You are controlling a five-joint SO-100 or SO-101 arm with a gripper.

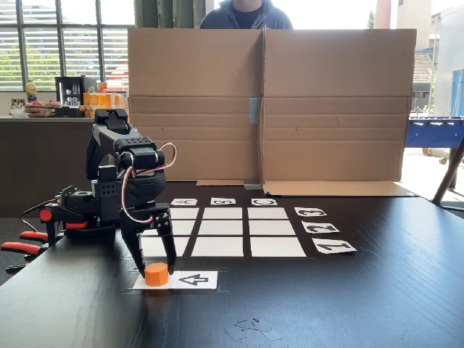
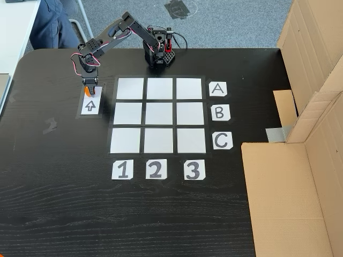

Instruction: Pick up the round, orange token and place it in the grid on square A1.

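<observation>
From my remote seat, the black two-finger gripper point(image 1: 154, 267) sits in the lower left of a fixed view, fingers pointing down and spread either side of the small bright orange plastic token point(image 1: 156, 274). Whether the tips actually touch it, I can't tell. The token stands on the left end of the white paper card printed with a black arrow point(image 1: 194, 279), on the dark wood-grain table point(image 1: 348, 304).

In the other fixed view looking down, the gripper point(image 2: 91, 90) is in the upper left, with just an orange sliver of the token point(image 2: 87, 91) peeking out beside it at the top edge of the arrow card point(image 2: 90, 106). The three-by-three grid of blank white paper rectangles point(image 2: 158, 115) lies just right of the card, and square A1 point(image 2: 130, 89), its top-left cell, is bare. A big brown cardboard screen point(image 1: 268, 101) stands behind the grid.
</observation>
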